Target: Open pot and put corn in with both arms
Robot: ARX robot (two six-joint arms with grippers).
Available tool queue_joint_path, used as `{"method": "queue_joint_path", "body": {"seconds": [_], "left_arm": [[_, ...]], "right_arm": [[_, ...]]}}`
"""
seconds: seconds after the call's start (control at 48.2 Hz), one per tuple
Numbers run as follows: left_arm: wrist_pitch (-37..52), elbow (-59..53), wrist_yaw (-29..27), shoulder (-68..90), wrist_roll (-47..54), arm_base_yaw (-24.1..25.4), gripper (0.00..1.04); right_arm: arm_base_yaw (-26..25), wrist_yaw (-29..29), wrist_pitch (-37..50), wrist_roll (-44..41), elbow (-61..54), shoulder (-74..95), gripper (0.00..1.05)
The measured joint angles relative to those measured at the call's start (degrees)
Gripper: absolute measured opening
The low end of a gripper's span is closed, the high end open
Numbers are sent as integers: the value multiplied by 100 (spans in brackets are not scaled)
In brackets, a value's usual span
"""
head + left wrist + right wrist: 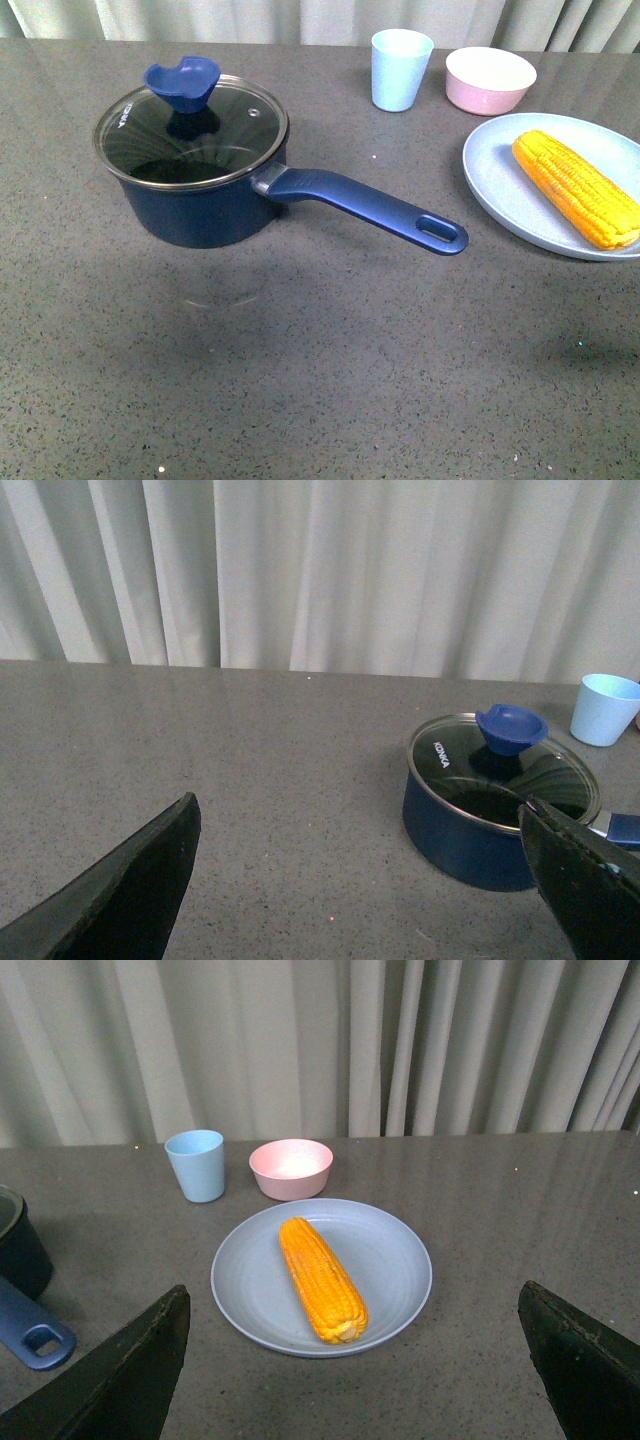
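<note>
Grey tabletop [300, 380] bears lidded pot [200, 215] and corn [575, 188]; left end effector [357, 805] and right end effector [352, 1290] gape empty.

Likely a lab mock-up of a kitchen: grey table [300, 380] with pot [200, 215] and plate [500, 190], plain pale curtains [300, 570] along its far edge.

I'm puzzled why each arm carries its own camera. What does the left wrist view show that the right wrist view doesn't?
Only the left wrist view shows the glass lid with its blue knob sitting on the pot, beyond the open left fingers. Only the right wrist view shows the corn lying on a plate, a pink bowl, and the open right fingers. Both show the blue cup, part of the pot, the table and the curtain.
</note>
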Motion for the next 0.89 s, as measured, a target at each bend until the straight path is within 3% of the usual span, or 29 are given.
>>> {"method": "queue_joint_path", "body": {"seconds": [0.891], "left_arm": [[0,0,0,0,0,0,96]], "right_arm": [[0,0,0,0,0,0,96]]}}
